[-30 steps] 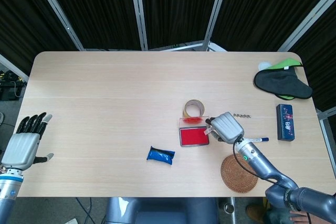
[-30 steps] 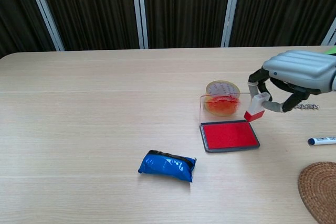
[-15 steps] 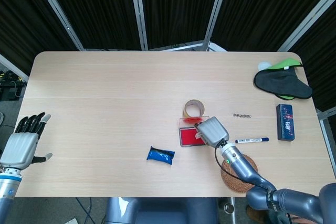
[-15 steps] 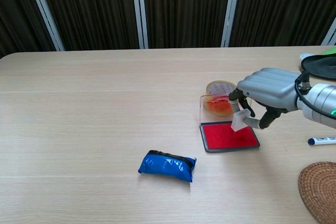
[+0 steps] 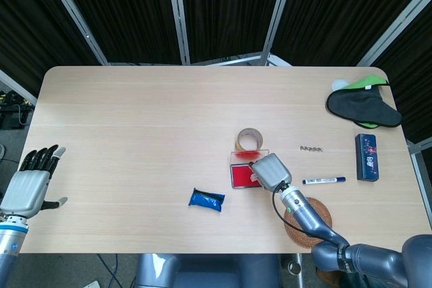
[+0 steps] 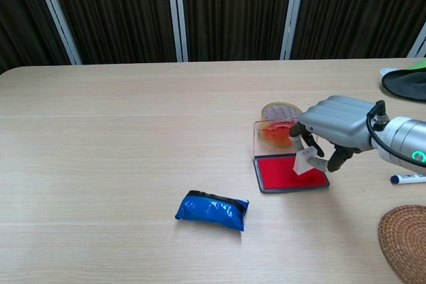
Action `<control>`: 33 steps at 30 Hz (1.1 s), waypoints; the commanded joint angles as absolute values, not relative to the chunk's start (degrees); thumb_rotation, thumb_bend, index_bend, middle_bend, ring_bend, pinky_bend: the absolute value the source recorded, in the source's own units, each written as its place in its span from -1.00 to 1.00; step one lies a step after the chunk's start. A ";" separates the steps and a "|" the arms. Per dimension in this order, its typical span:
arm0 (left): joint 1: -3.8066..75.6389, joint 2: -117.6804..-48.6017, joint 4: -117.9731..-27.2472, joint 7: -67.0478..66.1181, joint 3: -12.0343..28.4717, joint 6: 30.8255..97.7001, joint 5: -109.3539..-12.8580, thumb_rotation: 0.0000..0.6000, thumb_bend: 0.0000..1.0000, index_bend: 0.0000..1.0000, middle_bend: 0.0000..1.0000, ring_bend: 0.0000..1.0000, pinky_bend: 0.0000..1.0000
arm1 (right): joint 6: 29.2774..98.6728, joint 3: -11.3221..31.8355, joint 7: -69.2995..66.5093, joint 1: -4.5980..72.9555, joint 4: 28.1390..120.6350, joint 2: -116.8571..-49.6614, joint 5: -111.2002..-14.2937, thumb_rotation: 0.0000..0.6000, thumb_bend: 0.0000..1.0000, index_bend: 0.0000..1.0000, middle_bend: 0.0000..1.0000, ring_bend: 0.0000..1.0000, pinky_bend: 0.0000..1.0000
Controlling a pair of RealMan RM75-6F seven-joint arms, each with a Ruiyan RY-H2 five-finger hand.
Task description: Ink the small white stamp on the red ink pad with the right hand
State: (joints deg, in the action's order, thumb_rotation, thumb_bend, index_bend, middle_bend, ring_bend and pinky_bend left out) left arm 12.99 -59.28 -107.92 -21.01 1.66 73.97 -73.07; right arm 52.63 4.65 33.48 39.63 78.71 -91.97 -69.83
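Lowered since a second ago: right hand [image 6: 336, 128] down from the pad's right edge, now over the red ink pad [image 6: 291, 173]

Pinching small white stamp [image 6: 303, 161] between fingertips, face down on the red for even inking; left hand [image 5: 28, 185] idle at near left, fingers spread, holding nothing; clear lid propped open behind

No readable text; print on blue box [image 5: 366, 156] too small to read.

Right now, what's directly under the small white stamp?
The red ink pad lies beneath the small white stamp, pinched by the right hand. Actual contact is hidden by the stamp.
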 commanded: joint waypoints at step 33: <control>12.93 -58.74 -108.24 -20.33 1.38 74.06 -73.22 1.00 -1.00 -1.00 -1.00 -1.00 -1.00 | 57.63 5.85 23.59 36.98 83.60 -82.64 -73.75 1.00 0.27 0.27 0.22 0.59 0.98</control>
